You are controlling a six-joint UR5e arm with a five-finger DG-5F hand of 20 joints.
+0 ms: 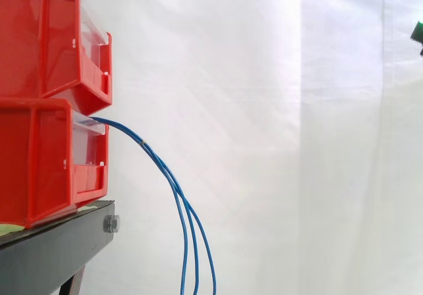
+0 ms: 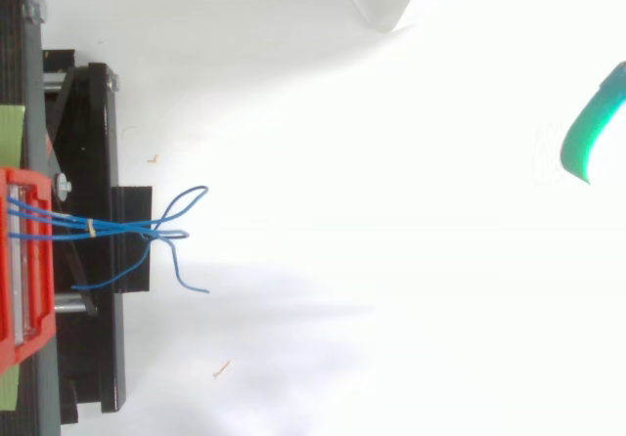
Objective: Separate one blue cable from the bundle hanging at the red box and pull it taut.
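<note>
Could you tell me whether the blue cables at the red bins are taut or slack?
Slack: the thin blue cables droop in loose curves from the lower red plastic bin.

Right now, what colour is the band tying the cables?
The band on the blue cables is yellowish; top view shows it best.

No legible text, label or number on red bins (image 1: 39, 43) or black stand (image 1: 53, 249)

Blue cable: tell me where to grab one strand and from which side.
I'd take the outermost strand low down, well below the yellow tie, where the blue cables fan apart; nearer the lower red bin they run bunched together. Come from the open side away from the bin, where the hand is: nothing stands between.
</note>
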